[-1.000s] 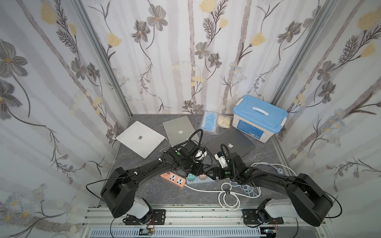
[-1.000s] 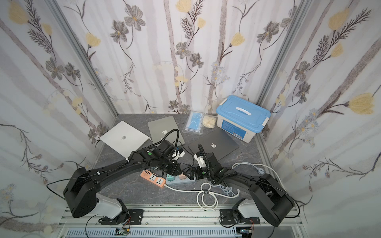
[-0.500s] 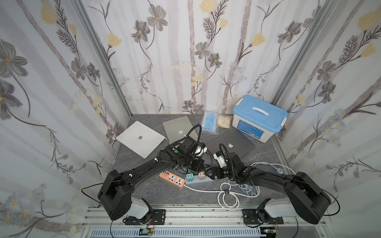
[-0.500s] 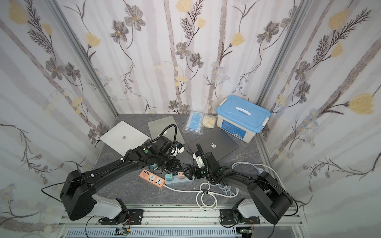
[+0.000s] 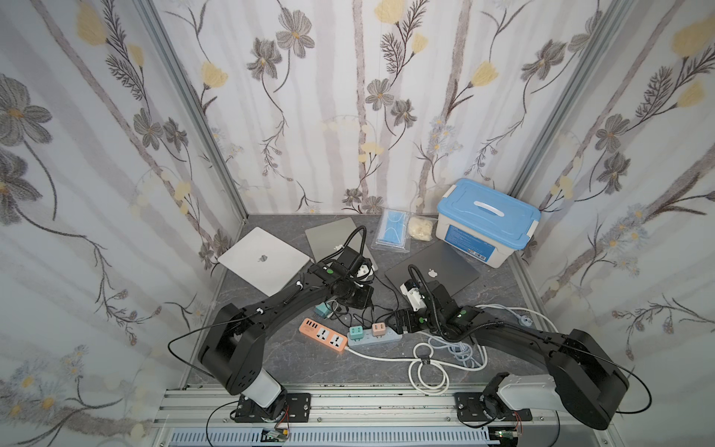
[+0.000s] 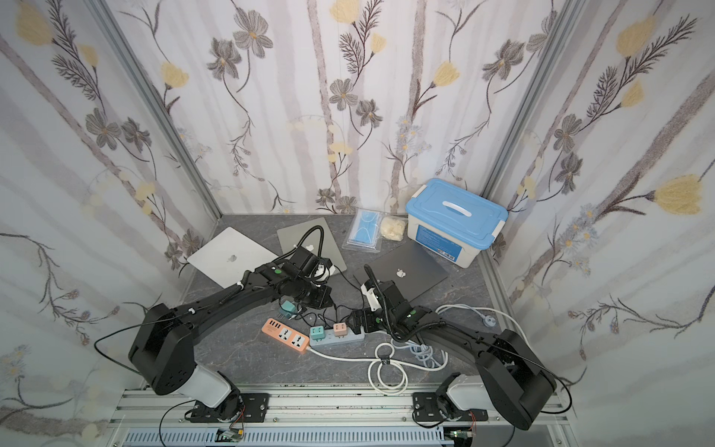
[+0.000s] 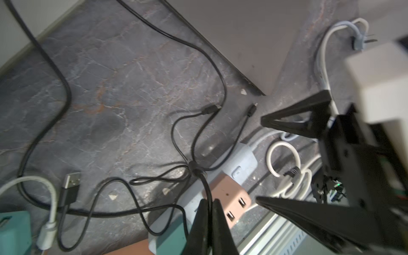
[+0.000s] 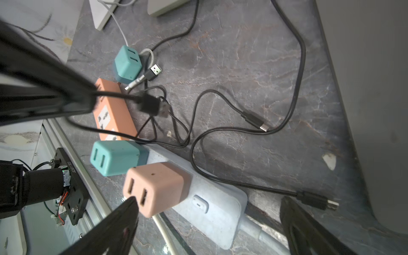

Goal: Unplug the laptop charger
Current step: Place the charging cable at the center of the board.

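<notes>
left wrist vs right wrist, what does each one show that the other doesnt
Left wrist only: the white cable coil.
Right wrist only: a base plate on the rail.
Both: the left gripper shut on the black cable, the USB plug at the held cable's end, and the right gripper open by the pink adapter on the grey strip.
</notes>
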Robot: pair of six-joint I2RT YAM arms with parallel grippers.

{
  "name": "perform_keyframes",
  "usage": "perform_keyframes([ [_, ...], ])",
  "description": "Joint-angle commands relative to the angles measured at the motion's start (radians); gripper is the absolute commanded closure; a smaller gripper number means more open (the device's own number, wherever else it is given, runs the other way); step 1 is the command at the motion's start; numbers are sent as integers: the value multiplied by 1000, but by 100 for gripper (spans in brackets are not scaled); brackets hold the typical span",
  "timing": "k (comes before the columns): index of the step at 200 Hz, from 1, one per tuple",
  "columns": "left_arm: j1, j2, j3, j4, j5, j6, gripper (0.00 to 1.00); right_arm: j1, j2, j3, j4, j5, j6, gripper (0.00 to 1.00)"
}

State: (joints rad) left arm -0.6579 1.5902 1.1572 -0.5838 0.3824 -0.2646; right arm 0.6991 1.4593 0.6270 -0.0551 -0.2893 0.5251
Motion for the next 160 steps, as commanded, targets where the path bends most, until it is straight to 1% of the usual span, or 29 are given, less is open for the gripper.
perform_keyframes([
  [1,14,70,52,-47,-96,12,96,5,-33,46,-34,51,-19,0],
  [19,17,123,88,-48,-134,5,94,5,-49,74,-39,80,-32,0],
  [34,17,163,104,-30,-134,-6,92,5,-59,93,-38,103,-46,0],
  [48,17,196,111,-16,-124,-24,86,5,-73,103,-43,122,-58,0],
  [56,17,206,110,-4,-117,-33,82,7,-83,103,-47,138,-64,0],
  [63,16,213,106,5,-112,-41,81,7,-94,103,-50,151,-69,0],
  [85,16,223,99,12,-110,-48,79,7,-124,103,-60,194,-84,0],
  [99,16,224,101,3,-118,-47,78,7,-129,103,-68,200,-99,0],
  [128,17,180,96,-24,-129,-44,71,9,-116,101,-69,138,-143,0],
  [160,18,37,28,-80,-166,-40,55,48,-131,78,-51,83,-197,0],
])
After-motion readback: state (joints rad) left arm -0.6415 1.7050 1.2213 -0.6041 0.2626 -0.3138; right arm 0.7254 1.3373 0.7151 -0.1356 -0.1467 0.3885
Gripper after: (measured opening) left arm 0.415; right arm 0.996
